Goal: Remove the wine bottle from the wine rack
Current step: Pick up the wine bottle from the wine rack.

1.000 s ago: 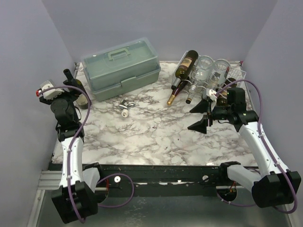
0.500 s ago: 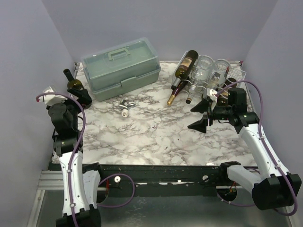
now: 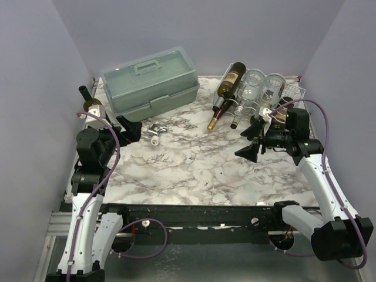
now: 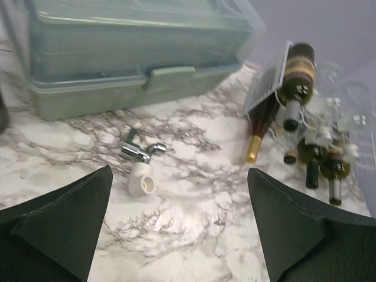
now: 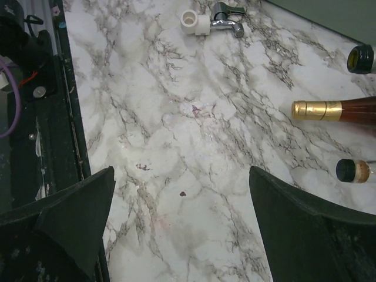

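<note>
The wine rack [image 3: 295, 91] sits at the upper right of the top view, on the marble tabletop [image 3: 188, 164]. The wine bottle [image 3: 231, 78], dark with a tan label, lies tilted on the rack's left end, neck pointing down-left. A gold-capped bottle [image 3: 216, 117] slants out below it, its cap near the tabletop.

The right end effector [image 3: 239, 144] hangs just below the rack with fingers spread wide and nothing between them. The bottle necks are near it, up and to its left.

The left end effector [image 4: 178, 175] is at the left of the frame, also spread and holding nothing, well apart from the rack. A small tap fitting [image 3: 155, 134] and a grey-green toolbox [image 3: 150, 82] lie ahead of it.
</note>
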Robot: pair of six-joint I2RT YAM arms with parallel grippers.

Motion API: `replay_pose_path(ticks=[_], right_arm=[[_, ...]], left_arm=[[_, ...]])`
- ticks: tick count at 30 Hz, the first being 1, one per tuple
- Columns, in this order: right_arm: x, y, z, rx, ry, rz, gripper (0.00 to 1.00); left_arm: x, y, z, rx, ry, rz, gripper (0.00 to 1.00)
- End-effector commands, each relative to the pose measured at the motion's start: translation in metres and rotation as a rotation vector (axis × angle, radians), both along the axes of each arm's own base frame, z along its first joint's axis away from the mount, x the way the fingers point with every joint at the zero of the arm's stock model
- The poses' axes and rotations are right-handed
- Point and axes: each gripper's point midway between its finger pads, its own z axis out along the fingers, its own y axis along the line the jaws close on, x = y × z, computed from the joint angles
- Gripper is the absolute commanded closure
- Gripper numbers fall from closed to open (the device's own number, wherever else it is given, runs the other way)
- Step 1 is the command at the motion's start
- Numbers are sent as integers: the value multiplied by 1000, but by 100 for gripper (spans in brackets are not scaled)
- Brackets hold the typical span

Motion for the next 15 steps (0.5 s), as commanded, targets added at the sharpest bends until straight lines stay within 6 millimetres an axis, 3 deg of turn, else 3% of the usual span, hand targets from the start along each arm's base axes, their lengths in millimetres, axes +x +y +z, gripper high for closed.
replay_pose_path(ticks=[1,8,15], right_arm=[[7,-8,21,-36,-27,-66,0],[16,-15,45,-73,-2,-135,0],[39,-19,69,-39,15,-243,0]], left_arm=[[-9,-35,-23,67,3,-226,1],[-20,-50,-47,118,-56,-339,1],[-28,-60,-52,90,-67,-397,1]])
